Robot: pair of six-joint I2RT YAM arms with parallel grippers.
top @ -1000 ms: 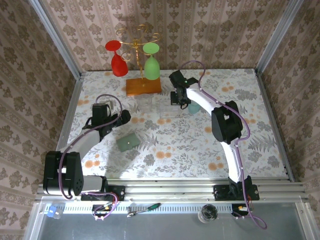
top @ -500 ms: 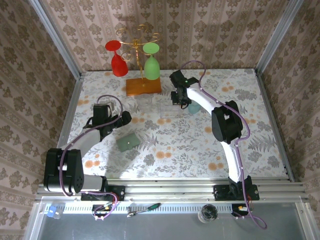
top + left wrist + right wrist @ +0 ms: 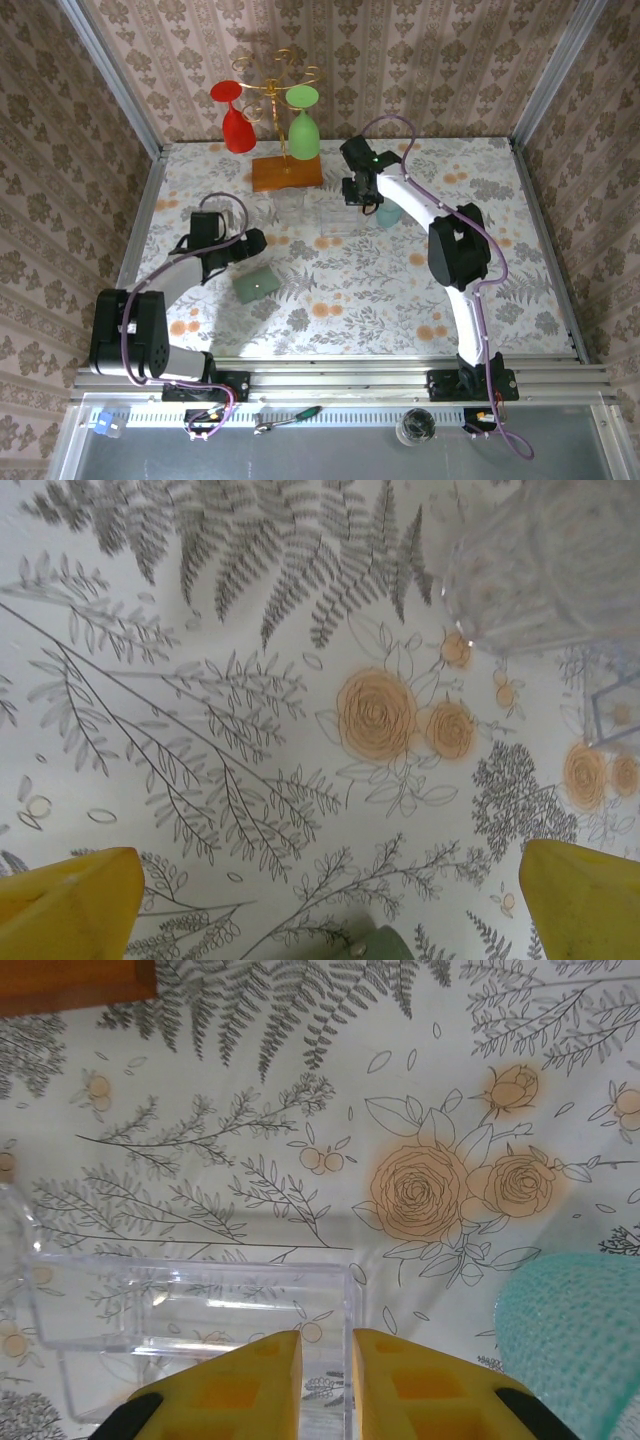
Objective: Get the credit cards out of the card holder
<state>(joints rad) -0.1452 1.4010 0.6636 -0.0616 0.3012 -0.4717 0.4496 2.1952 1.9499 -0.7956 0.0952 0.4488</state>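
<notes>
The card holder (image 3: 258,285) lies closed on the flowered table, a dark grey-green square with a tiny light dot. My left gripper (image 3: 250,243) hovers just behind it, open wide. In the left wrist view its yellow fingertips (image 3: 70,905) stand at the bottom corners around the left gripper (image 3: 326,850), and one corner of the card holder (image 3: 378,946) peeks in at the bottom edge. My right gripper (image 3: 326,1334) is open only a little, its fingers straddling the right wall of a clear plastic box (image 3: 190,1305). The credit cards are hidden.
The clear box (image 3: 340,222) sits mid-table under the right gripper (image 3: 358,195), with a teal mesh object (image 3: 388,213) beside it. A clear glass (image 3: 290,205) stands left of the box. At the back an orange-brown wooden slab (image 3: 287,172) carries a rack with red and green glasses.
The left gripper has crept nearer to the card holder. The right gripper's jaws, shut a second ago, have parted slightly over the box wall.
</notes>
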